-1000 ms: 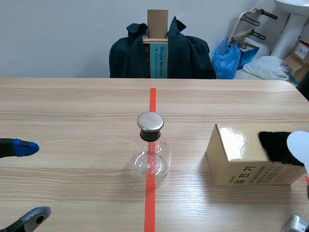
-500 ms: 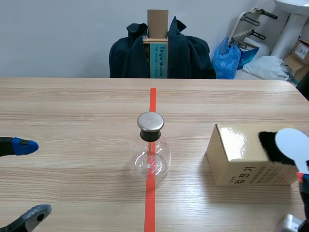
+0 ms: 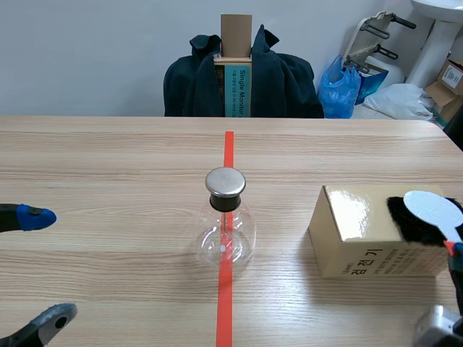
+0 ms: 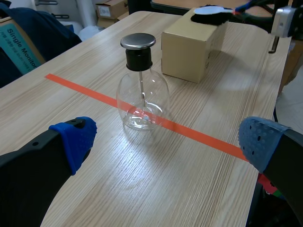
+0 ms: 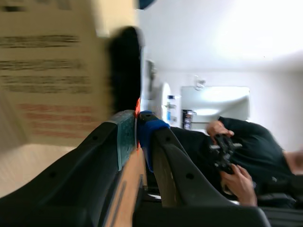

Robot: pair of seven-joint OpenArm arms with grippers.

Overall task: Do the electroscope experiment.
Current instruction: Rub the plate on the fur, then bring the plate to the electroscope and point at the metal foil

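Note:
The electroscope, a clear glass flask [image 3: 225,235] with a metal cap [image 3: 225,182], stands on the red tape line mid-table; it also shows ahead of my left gripper [image 4: 165,140]. That left gripper [image 3: 45,267] is open at the near left, apart from the flask. A tan box [image 3: 376,238] at the right carries a black fur patch [image 3: 409,220]. A white disc paddle [image 3: 432,208] hovers over the fur, its orange handle pinched by my right gripper [image 3: 456,264]. In the right wrist view the gripper [image 5: 137,135] is shut on the handle, next to the fur [image 5: 125,71].
A chair draped with a dark jacket [image 3: 242,79] stands beyond the far table edge. Bags and boxes [image 3: 394,90] lie on the floor at the back right. A person [image 5: 236,156] appears far off in the right wrist view.
The white disc paddle has moved left from the picture's right edge and now sits over the black fur. The left gripper and the flask have not moved.

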